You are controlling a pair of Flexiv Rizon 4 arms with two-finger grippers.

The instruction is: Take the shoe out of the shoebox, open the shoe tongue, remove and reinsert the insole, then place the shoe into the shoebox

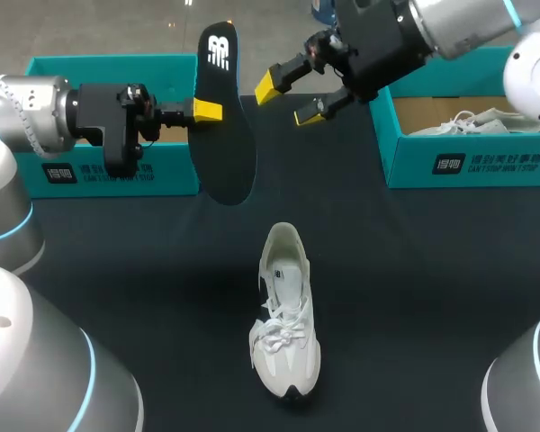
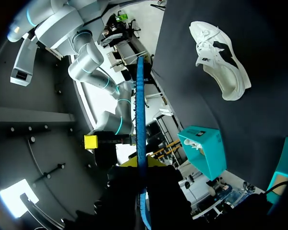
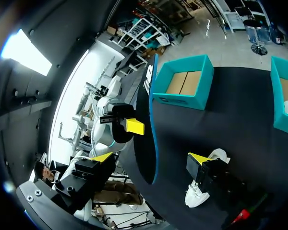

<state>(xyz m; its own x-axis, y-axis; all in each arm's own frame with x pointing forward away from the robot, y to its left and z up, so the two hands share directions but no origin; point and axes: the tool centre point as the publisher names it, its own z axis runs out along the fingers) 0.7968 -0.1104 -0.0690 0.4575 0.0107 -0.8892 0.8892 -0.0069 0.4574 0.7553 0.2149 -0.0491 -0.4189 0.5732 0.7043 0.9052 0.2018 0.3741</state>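
Note:
A black insole (image 1: 227, 135) hangs upright above the table, with my left gripper (image 1: 212, 112) shut on its edge. In the left wrist view the insole (image 2: 140, 120) shows edge-on, blue-rimmed, between the yellow tips of that gripper (image 2: 141, 165). My right gripper (image 1: 288, 101) stands open just right of the insole's upper part, not touching it. In the right wrist view the insole (image 3: 145, 129) is ahead of the right gripper (image 3: 151, 158), in line with the gap between its spread fingers. The white shoe (image 1: 286, 315) lies on the black table, toe toward the front edge.
A teal shoebox (image 1: 108, 126) stands at the back left behind my left gripper; its inside (image 3: 185, 84) holds nothing. A second teal shoebox (image 1: 468, 144) at the back right holds another white shoe (image 1: 472, 121).

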